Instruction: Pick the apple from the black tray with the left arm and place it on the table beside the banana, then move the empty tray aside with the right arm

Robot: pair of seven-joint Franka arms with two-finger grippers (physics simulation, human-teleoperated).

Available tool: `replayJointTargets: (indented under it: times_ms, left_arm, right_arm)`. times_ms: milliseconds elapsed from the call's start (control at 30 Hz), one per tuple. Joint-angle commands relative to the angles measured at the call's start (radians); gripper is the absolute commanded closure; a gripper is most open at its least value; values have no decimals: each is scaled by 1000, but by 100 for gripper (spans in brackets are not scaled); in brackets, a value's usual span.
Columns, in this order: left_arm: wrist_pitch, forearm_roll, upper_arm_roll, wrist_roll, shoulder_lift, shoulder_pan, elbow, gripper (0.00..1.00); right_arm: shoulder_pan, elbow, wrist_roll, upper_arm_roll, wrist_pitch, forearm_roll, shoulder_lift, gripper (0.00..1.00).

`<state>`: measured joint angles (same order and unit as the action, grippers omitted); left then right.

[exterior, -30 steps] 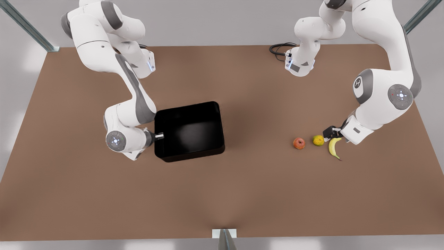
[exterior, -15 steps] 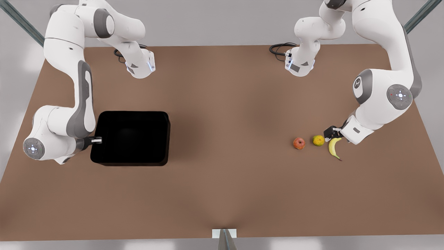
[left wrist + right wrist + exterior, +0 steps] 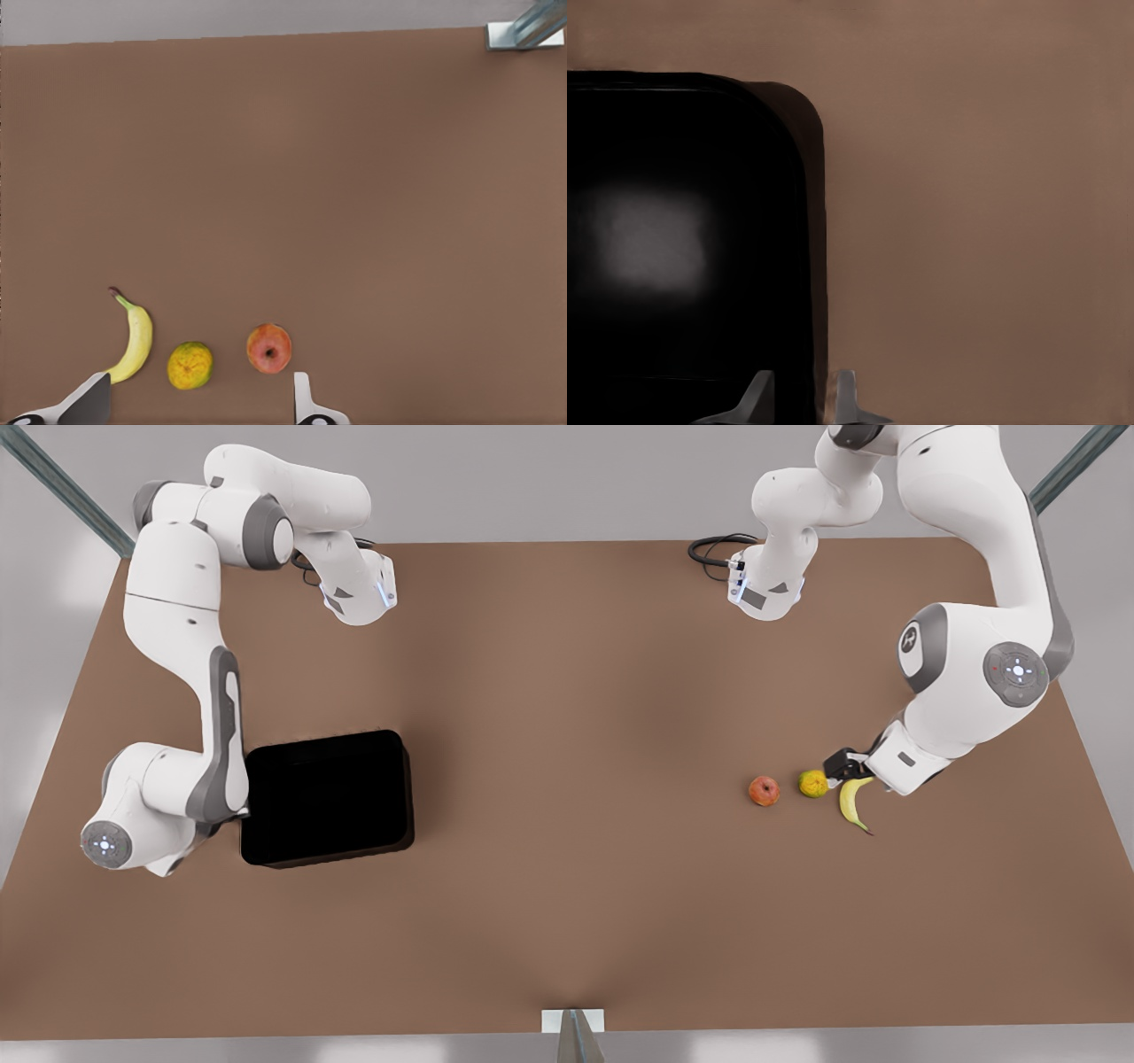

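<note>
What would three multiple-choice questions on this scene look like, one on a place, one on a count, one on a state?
1. Where does the apple lie?
A. in the black tray
B. on the table by the round yellow-green fruit
C. in a tool

2. How many fruits are on the table?
A. two
B. three
C. five

3. The black tray is
A. empty
B. holding the banana
C. upside down

Answers: 1 B, it rests on the brown top beside the yellow-green fruit. 2 B, apple, yellow-green fruit and banana. 3 A, its dark inside holds nothing.

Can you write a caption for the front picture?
Right gripper grips matte black tray; red-orange apple lies near curved yellow banana.
</note>
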<state>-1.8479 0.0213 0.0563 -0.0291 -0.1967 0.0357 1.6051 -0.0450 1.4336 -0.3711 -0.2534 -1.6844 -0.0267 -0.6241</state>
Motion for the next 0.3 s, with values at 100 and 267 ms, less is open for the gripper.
replayJointTargets:
  times_ms: [100, 267]
  left_arm:
    - [-2, -1, -1, 5, -10, 0, -37, 0]
    - [-2, -4, -1, 3, -12, 3, -39, 0]
  right_arm:
    - [-7, -102, -123, 43, 201, -82, 242, 0]
    - [-10, -260, 201, 329, 304, 22, 282, 0]
